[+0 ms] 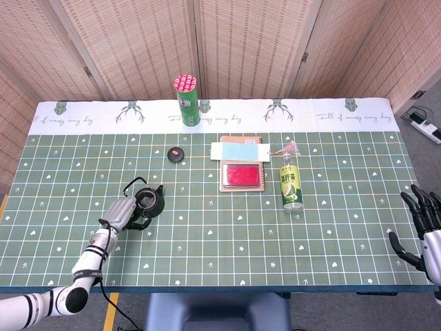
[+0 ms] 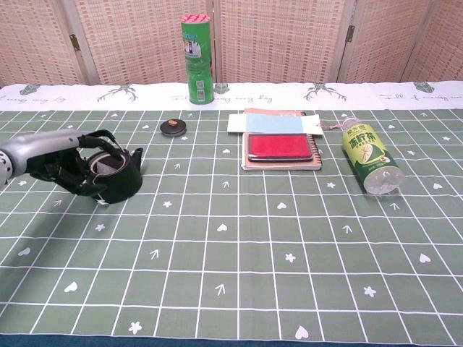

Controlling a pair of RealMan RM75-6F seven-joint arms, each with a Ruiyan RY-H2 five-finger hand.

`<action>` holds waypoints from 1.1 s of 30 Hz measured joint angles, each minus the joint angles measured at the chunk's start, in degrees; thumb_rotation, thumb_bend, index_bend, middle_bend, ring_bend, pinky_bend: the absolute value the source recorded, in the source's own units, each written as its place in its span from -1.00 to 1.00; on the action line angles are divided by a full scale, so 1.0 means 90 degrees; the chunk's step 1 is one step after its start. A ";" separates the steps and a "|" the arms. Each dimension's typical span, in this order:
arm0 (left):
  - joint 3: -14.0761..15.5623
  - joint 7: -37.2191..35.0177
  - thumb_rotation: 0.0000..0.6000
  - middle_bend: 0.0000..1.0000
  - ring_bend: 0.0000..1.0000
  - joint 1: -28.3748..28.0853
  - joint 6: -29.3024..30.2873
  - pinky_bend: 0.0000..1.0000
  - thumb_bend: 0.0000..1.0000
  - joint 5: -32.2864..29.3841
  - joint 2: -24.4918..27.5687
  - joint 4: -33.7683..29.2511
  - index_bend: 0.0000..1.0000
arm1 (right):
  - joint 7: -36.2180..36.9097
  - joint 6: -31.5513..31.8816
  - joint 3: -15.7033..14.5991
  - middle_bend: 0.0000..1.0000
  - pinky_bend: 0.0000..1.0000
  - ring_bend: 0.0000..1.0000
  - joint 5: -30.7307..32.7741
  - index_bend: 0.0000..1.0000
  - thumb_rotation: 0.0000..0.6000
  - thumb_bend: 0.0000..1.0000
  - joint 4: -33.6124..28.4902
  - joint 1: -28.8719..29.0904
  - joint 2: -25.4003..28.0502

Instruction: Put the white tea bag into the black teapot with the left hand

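Observation:
The black teapot (image 1: 149, 200) (image 2: 119, 173) stands uncovered at the left of the table. Something pale shows inside its mouth in the chest view; it looks like the white tea bag (image 2: 102, 168). A small white tag (image 2: 103, 201) lies on the cloth by the pot's base. My left hand (image 1: 124, 212) (image 2: 69, 163) hovers against the pot's left side, fingers bent and apart, holding nothing that I can make out. My right hand (image 1: 424, 227) hangs off the table's right edge with its fingers spread and empty.
The teapot's round lid (image 1: 176, 153) (image 2: 173, 128) lies behind the pot. A green tube (image 1: 187, 101) stands at the back. A red case on a notebook (image 1: 241, 174) and a lying green bottle (image 1: 291, 183) sit at centre right.

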 measured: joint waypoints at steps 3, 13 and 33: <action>-0.0105 0.0080 0.81 1.00 1.00 0.0008 0.0221 1.00 -0.31 0.0081 0.0156 -0.0335 -0.66 | 0.0056 0.0075 -0.0013 -1.00 -1.00 -1.00 -0.0044 -1.00 1.00 -0.16 0.0023 -0.0027 0.0011; -0.0122 0.0844 0.80 1.00 1.00 0.0387 0.1505 1.00 -0.31 0.0692 0.1356 -0.1904 -0.70 | 0.0131 0.0150 -0.0060 -1.00 -1.00 -1.00 -0.0162 -1.00 1.00 -0.16 0.0077 -0.0052 0.0022; 0.1340 -0.0066 0.79 -0.48 -0.60 0.3890 0.6199 -0.43 -0.51 0.4317 0.1891 -0.0514 -0.70 | -0.0638 -0.0477 -0.0064 -1.00 -1.00 -1.00 -0.0064 -1.00 1.00 -0.16 -0.0096 0.0213 -0.0173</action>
